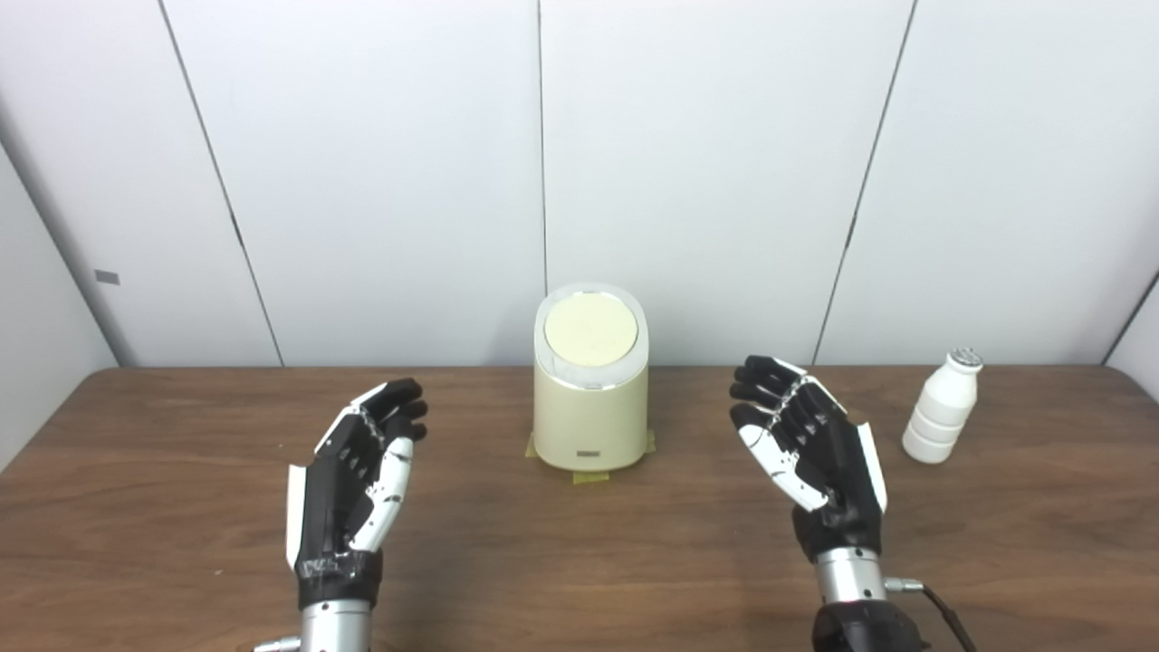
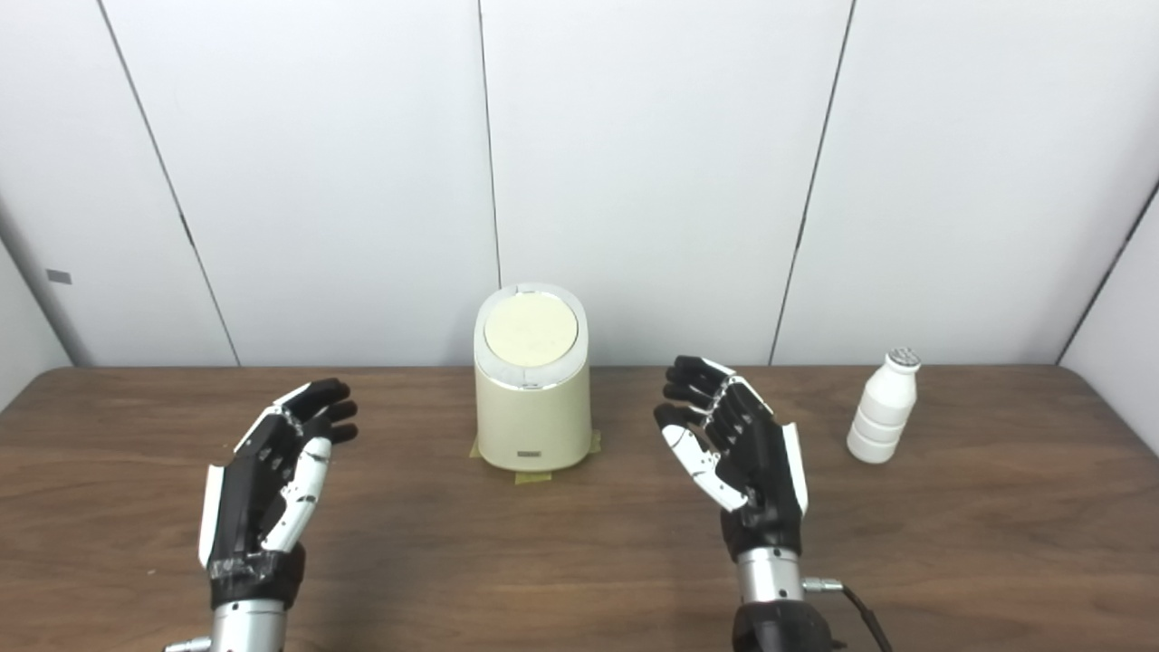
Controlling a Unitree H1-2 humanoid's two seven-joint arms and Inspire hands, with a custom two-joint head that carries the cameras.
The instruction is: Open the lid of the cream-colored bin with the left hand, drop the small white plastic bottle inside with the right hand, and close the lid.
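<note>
The cream-colored bin [image 1: 590, 398] stands upright at the back of the table, ahead of and between the two hands, its round lid [image 1: 590, 330] shut flat on top. It sits forward and to the right of the left hand [image 1: 355, 475], well apart from it. That hand hangs over the wood with fingers spread and nothing in it, palm turned inward. The step in hand looks like opening the lid, so the left hand should go forward and inward, come over the rim and work the lid without shoving the body, which seems fixed by yellow tape [image 1: 593, 473] at its base. The small white plastic bottle [image 1: 943, 407] stands upright, near the right hand [image 1: 810, 448] on its outer side; that hand is likewise spread and empty. The table [image 1: 579, 561] is dark wood grain; behind it run plain white wall panels [image 1: 380, 163] with dark seams
</note>
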